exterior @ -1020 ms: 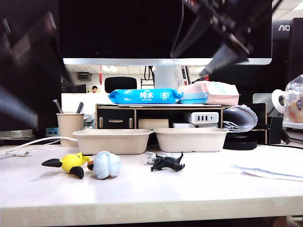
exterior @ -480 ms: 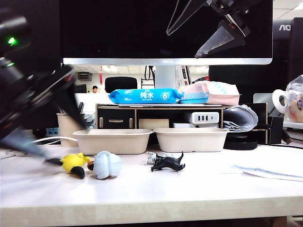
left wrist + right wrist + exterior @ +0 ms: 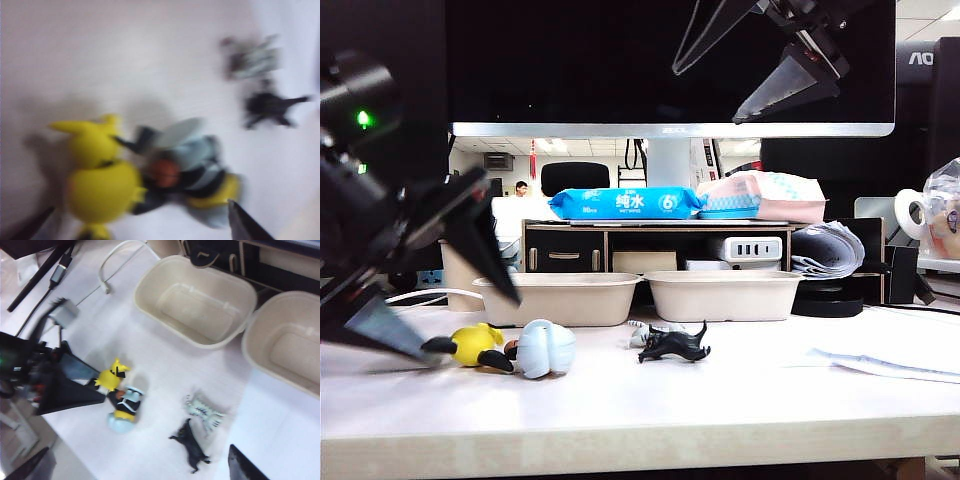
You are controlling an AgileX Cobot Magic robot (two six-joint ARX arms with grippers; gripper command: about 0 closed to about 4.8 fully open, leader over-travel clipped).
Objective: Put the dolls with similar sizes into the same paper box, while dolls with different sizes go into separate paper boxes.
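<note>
left gripper spread, straddling yellow doll; right gripper spread, high above trays.

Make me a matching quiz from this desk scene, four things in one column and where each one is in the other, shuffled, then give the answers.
Things:
1. yellow doll
2. black spiky doll
3. left gripper
4. right gripper

Places:
A. high above the boxes, fingers open
B. low over the yellow doll, fingers open
C. on the table before the right paper box
D. on the table beside the pale blue doll

Pairs: 1-D, 2-C, 3-B, 4-A
</note>
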